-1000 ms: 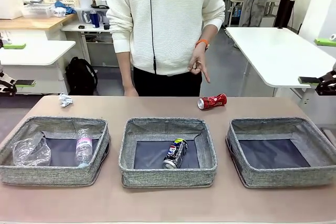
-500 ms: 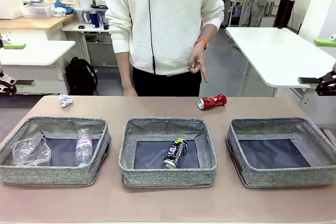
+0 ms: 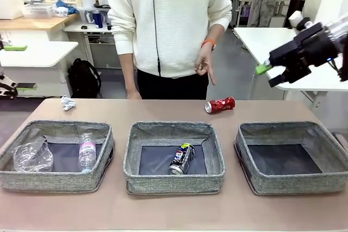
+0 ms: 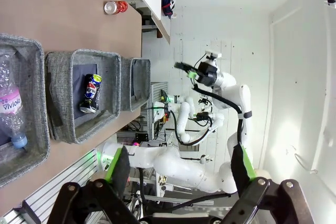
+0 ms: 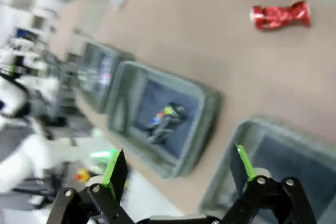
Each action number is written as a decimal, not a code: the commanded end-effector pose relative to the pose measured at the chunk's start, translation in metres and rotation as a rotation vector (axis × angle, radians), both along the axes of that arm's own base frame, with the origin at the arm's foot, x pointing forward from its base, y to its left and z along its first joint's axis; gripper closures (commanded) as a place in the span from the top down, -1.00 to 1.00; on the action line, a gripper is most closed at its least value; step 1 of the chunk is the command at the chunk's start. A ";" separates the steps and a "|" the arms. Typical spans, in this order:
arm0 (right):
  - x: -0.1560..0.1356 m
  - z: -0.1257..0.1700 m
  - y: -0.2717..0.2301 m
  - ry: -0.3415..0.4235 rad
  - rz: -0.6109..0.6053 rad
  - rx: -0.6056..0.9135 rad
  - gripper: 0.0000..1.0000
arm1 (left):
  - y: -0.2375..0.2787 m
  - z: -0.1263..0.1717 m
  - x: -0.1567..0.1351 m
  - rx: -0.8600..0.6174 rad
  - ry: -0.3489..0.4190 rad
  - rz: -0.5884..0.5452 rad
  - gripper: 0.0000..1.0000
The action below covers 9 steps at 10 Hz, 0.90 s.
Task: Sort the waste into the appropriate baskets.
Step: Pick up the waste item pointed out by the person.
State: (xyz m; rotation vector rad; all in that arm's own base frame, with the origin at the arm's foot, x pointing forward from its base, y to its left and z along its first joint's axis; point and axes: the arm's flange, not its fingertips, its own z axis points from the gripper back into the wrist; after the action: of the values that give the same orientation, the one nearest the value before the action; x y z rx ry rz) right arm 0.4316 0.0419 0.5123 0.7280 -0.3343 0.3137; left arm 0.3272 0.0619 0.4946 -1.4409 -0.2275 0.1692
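So three baskets sit in a row across the near side of the table (image 3: pixel 114 210). Left basket (image 3: pixel 54 180) has the plastic cup (image 3: pixel 32 156) at its left end with the bottle (image 3: pixel 86 153) lying just right of it. Middle basket (image 3: pixel 174 180) has the Pepsi can (image 3: pixel 181 158) lying toward its front. Right basket (image 3: pixel 293 180) sits off to the right. Behind the baskets, the paper ball (image 3: pixel 67 103) is at the far left and the crushed can (image 3: pixel 219 105) lies a little right of centre, in front of the person (image 3: pixel 168 25). The right gripper (image 3: pixel 269 75) hangs in the air above and behind the right basket.
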 end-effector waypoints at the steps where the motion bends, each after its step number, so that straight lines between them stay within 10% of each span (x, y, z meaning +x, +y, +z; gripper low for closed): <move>1: 0.016 -0.019 0.019 -0.488 0.130 -0.643 1.00 | 0.000 0.003 -0.001 -0.013 -0.006 -0.006 1.00; 4: 0.014 -0.035 0.081 -0.767 0.409 -0.912 1.00 | 0.000 0.003 -0.001 -0.013 -0.006 -0.006 1.00; 7: -0.002 -0.068 0.118 -0.677 0.707 -0.907 1.00 | 0.000 0.003 -0.001 -0.013 -0.006 -0.006 1.00; 8: -0.005 -0.071 0.117 -0.503 0.613 -0.774 1.00 | 0.000 0.003 -0.001 -0.013 -0.006 -0.006 1.00; 9: -0.003 -0.052 0.127 -0.532 0.647 -0.829 1.00 | 0.000 0.003 -0.001 -0.013 -0.006 -0.006 1.00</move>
State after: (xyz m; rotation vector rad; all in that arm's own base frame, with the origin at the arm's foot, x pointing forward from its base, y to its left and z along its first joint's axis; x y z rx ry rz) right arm 0.4223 0.1721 0.4452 -0.1125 -0.4082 1.2200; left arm 0.3272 0.0623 0.4948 -1.4402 -0.2276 0.1698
